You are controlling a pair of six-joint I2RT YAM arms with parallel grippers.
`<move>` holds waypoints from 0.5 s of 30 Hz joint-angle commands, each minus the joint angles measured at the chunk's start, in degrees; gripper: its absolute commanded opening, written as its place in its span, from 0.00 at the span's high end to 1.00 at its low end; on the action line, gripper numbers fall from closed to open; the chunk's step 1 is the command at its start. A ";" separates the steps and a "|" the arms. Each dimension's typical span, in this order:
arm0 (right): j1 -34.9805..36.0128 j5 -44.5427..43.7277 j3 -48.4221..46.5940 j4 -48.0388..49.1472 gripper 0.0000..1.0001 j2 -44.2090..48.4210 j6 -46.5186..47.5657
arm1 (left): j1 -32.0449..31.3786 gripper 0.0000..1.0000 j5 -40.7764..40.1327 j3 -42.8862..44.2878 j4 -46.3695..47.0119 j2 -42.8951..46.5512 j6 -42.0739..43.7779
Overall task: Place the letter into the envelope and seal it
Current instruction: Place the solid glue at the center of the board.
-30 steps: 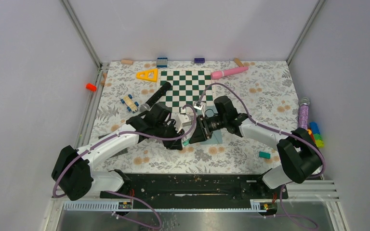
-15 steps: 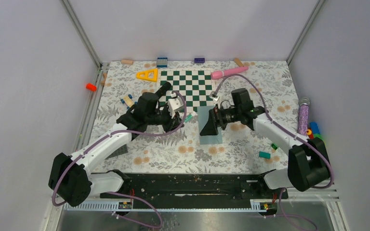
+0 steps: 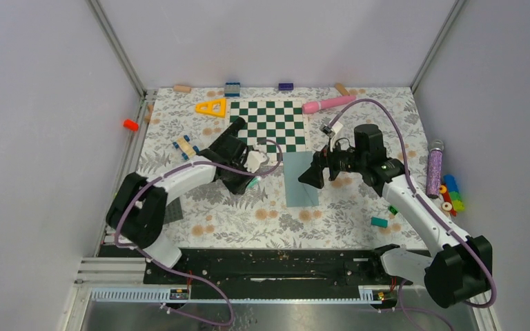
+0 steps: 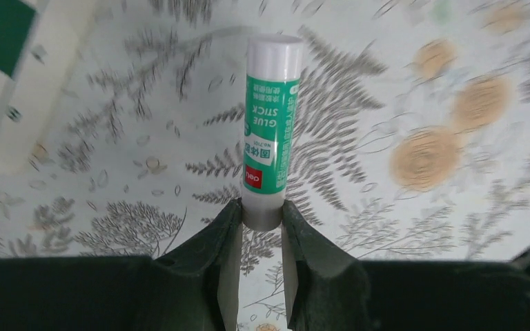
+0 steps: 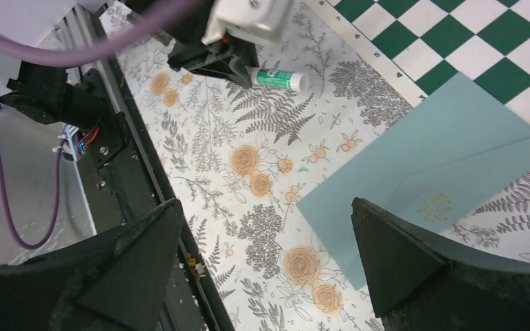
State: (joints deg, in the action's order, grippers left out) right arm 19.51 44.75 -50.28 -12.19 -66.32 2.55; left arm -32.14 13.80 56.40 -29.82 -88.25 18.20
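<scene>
The teal envelope point(image 3: 297, 186) lies flat on the floral cloth, its top edge on the chessboard, its flap folded down point(image 5: 448, 172). The letter is out of view. My left gripper point(image 3: 248, 179) sits left of the envelope, shut on the base of a green-and-white glue stick point(image 4: 270, 131) that points away from the fingers point(image 4: 261, 214). The stick also shows in the right wrist view, as the glue stick point(image 5: 279, 78). My right gripper point(image 3: 312, 174) hovers at the envelope's right edge, jaws wide open and empty point(image 5: 266, 203).
A green-white chessboard point(image 3: 269, 124) lies behind the envelope. A pink cylinder point(image 3: 328, 103), yellow triangle point(image 3: 211, 107) and toy car point(image 3: 185, 147) lie around it. A purple glitter tube point(image 3: 433, 165), coloured blocks point(image 3: 450, 194) and a teal block point(image 3: 379, 222) are at right.
The arms have drawn apart from over the envelope. The right gripper opened and moved right; the left moved left and back, still holding the glue stick. The envelope now lies uncovered.
</scene>
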 commanded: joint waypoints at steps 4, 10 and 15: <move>-1.89 -2.44 0.74 -0.38 0.00 1.32 2.26 | 1.73 1.00 -8.73 3.84 -6.07 -8.79 -2.76; -2.80 -1.56 0.88 -0.21 0.00 1.32 2.11 | 1.73 0.93 -8.45 6.28 -6.21 -13.57 -4.28; -3.07 -1.21 0.93 -0.11 0.00 1.11 2.06 | 1.73 0.81 -8.34 7.07 -6.73 -15.28 -4.57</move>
State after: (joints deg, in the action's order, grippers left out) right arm 16.97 42.96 -49.56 -12.69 -66.19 3.70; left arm -30.48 7.09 62.76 -36.27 -101.16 14.55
